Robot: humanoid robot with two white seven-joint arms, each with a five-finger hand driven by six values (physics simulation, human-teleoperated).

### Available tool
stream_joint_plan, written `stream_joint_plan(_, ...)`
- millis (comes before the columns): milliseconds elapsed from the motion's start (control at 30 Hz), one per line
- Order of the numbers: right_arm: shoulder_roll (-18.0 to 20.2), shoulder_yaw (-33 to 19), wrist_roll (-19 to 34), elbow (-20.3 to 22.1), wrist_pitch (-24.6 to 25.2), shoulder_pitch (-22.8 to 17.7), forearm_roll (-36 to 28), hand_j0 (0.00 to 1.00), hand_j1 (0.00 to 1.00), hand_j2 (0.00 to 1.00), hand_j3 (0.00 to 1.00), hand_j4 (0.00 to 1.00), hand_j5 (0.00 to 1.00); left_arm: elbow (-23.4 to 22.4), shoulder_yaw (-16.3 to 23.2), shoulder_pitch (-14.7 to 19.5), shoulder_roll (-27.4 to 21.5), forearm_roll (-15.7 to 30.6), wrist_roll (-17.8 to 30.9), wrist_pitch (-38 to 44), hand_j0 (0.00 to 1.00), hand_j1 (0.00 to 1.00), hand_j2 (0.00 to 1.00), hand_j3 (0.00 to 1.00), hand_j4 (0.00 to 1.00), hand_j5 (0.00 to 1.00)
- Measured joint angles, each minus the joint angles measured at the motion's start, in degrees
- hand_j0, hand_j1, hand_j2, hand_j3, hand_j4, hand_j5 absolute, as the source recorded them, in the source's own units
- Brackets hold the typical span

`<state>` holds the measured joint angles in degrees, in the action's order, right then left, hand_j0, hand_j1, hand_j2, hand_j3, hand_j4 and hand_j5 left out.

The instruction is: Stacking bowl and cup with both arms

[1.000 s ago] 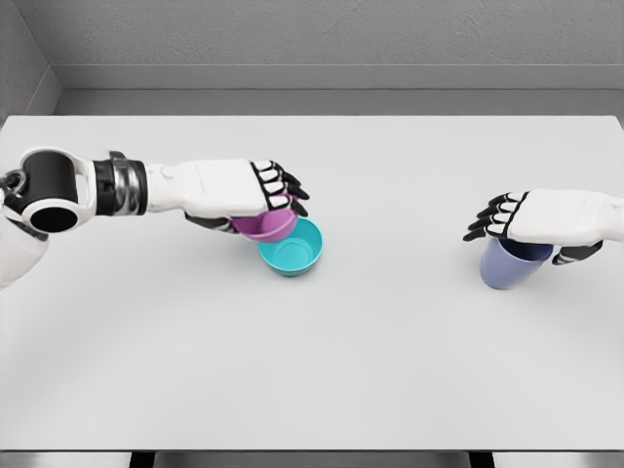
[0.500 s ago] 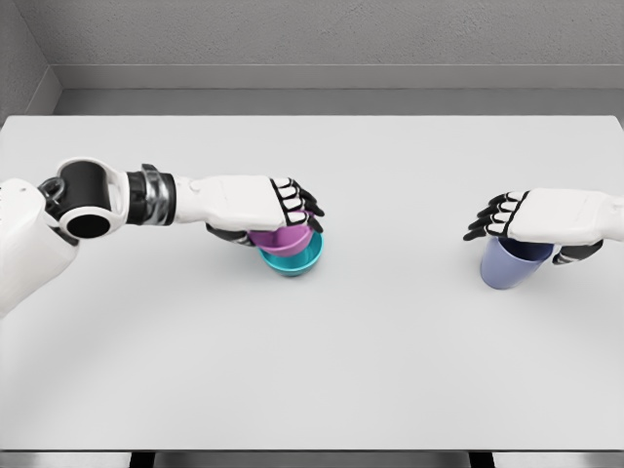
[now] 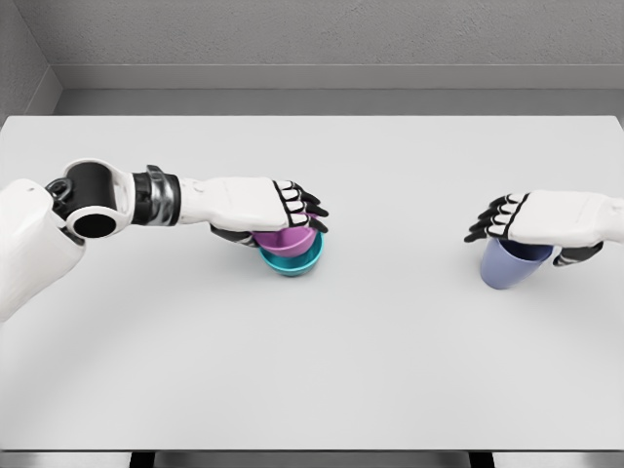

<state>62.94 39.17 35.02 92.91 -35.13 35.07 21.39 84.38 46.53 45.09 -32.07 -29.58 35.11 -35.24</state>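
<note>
White flat desk (image 3: 322, 370) lying broadly bare toward every edge. Left hand (image 3: 261, 207) gripping one purple bowl (image 3: 286, 239) inside one teal bowl (image 3: 292, 259), mid-left. Right hand (image 3: 534, 218) clasping one lavender cup (image 3: 512, 263), far right.

Left of the frame's centre, the left hand (image 3: 268, 207) grips a magenta plastic bowl (image 3: 285, 238) nested in a teal plastic bowl (image 3: 294, 261) on the white worktop (image 3: 322, 361). At right, the right hand (image 3: 531, 218) clasps a lavender plastic cup (image 3: 514, 263).
</note>
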Motion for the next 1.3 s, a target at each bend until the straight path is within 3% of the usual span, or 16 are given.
stream_joint_plan(600, -0.1, 0.4, 0.0, -0.4, 0.0, 0.0, 0.9, 1.0, 1.0, 1.0, 1.0, 1.0, 1.0, -1.1, 1.2, 0.0, 0.5, 0.7, -0.2, 0.4, 1.0, 1.0, 1.0, 1.0, 1.0, 1.0)
stream_joint_plan(833, -0.1, 0.4, 0.0, -0.8, 0.1, 0.1, 0.8, 1.0, 1.0, 1.0, 1.0, 1.0, 1.0, -4.0, 1.5, 0.3, 1.2, 0.5, -0.2, 0.3, 1.0, 1.0, 1.0, 1.0, 1.0, 1.0)
stream_joint_plan(1300, -0.3, 0.4, 0.0, -0.9, 0.0, 0.2, 0.8, 1.0, 1.0, 1.0, 1.0, 1.0, 1.0, -3.9, 1.4, 1.0, 0.9, 2.2, -0.1, 0.1, 1.0, 1.0, 1.0, 1.0, 1.0, 1.0)
